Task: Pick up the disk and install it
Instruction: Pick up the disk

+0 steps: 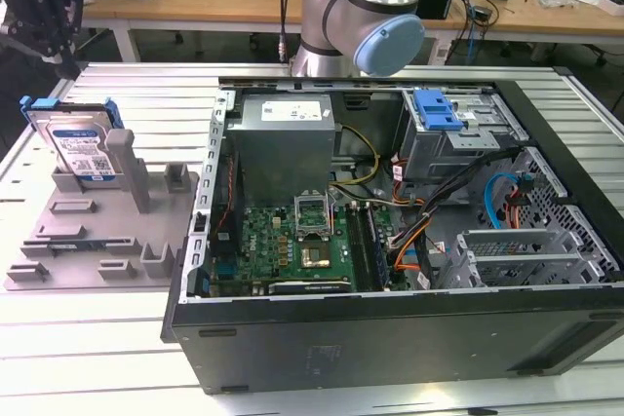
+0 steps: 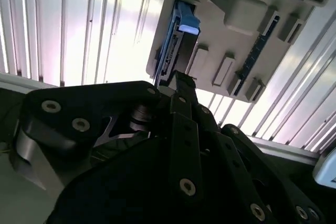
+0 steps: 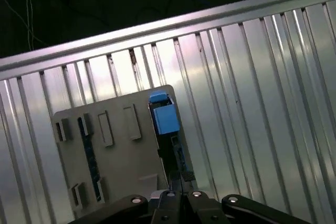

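The gripper (image 2: 178,78) is hanging big and black right by the camera in the second wrist view. Its fingers (image 2: 184,114) are looking pressed together, and they are holding nothing. The disk (image 1: 82,143) is standing on its edge just under the fingertips, not touching them. It is sitting in a slot of the grey holder (image 1: 107,241), which is lying on the ribbed metal table (image 1: 88,367). The open computer case (image 1: 390,328) is sitting well off to one side of the fingers.

Things could be going wrong here. If the fingers are going down closed like this, they are probably bumping the disk's top edge and tipping it in its slot. The disk is thin, so fingers coming down a bit to one side may be landing on top of it. Its flat sides are looking smooth, so it may be slipping in a weak hold.

The disk is looking flat and silver-grey. It is wearing a white and blue label and a bright blue plastic frame round its edges.
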### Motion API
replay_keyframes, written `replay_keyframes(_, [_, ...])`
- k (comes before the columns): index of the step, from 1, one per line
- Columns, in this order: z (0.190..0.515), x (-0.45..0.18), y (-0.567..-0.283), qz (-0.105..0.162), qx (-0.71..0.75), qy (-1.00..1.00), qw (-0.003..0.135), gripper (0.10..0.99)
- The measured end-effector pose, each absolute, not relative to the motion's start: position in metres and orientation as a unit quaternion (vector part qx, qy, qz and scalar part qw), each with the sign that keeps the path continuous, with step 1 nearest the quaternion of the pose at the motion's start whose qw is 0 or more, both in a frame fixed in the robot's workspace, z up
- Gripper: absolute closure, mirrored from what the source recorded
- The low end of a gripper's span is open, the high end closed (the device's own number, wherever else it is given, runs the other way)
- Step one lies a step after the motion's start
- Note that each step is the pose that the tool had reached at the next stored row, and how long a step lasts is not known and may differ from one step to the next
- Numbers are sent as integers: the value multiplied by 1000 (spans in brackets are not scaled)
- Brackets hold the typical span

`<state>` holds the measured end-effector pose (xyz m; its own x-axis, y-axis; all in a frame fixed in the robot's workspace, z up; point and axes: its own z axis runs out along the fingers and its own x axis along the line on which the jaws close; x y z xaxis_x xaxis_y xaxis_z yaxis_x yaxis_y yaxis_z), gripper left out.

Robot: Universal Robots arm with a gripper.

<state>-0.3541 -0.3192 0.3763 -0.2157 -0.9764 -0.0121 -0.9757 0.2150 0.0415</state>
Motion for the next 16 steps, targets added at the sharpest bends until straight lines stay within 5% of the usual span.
replay_keyframes(16, [376, -354, -319, -16, 717, -697, 13, 973])
